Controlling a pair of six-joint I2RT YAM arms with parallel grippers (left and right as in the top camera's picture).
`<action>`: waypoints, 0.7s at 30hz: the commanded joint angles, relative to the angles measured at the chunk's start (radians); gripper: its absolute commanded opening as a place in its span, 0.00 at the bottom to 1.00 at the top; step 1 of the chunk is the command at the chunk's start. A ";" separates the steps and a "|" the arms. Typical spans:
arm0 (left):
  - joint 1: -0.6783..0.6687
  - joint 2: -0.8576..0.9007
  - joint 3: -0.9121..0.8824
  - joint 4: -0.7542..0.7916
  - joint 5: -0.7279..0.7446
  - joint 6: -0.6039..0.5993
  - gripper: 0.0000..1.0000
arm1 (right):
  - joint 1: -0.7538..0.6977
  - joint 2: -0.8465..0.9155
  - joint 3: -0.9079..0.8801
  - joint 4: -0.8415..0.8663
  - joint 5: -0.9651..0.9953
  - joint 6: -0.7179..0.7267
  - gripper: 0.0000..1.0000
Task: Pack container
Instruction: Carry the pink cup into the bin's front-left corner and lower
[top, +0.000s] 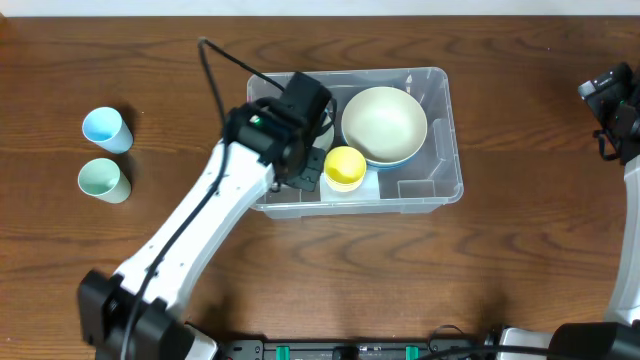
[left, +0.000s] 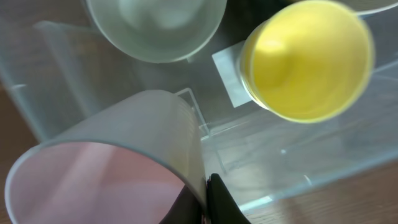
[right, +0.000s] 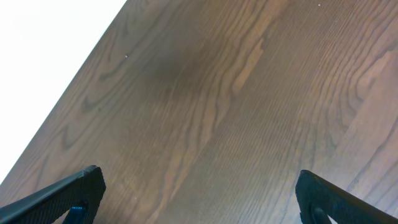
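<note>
The container (top: 441, 189) is a large clear bin in the middle of the table. Inside it sit a big cream bowl (top: 384, 124) and a yellow cup (top: 346, 168). My left gripper (top: 301, 166) hangs over the container's left half, shut on the rim of a cup that is pink inside (left: 93, 183), one finger inside the wall and one outside. The left wrist view also shows the yellow cup (left: 308, 59) and a pale greenish vessel (left: 155, 25) beyond the held cup. My right gripper (right: 199, 193) is open over bare wood at the far right.
A light blue cup (top: 106, 129) and a mint green cup (top: 104, 180) stand upright on the table left of the container. The left arm slants from the front edge up to the container. A black cable runs behind the container's left corner.
</note>
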 joint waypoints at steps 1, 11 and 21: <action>0.000 0.048 -0.004 0.000 -0.001 -0.025 0.06 | -0.003 -0.006 0.008 -0.001 0.011 0.012 0.99; 0.000 0.197 -0.004 0.017 -0.016 -0.082 0.06 | -0.003 -0.006 0.008 -0.001 0.011 0.012 0.99; 0.000 0.239 -0.004 0.034 -0.015 -0.124 0.06 | -0.003 -0.006 0.008 -0.001 0.011 0.012 0.99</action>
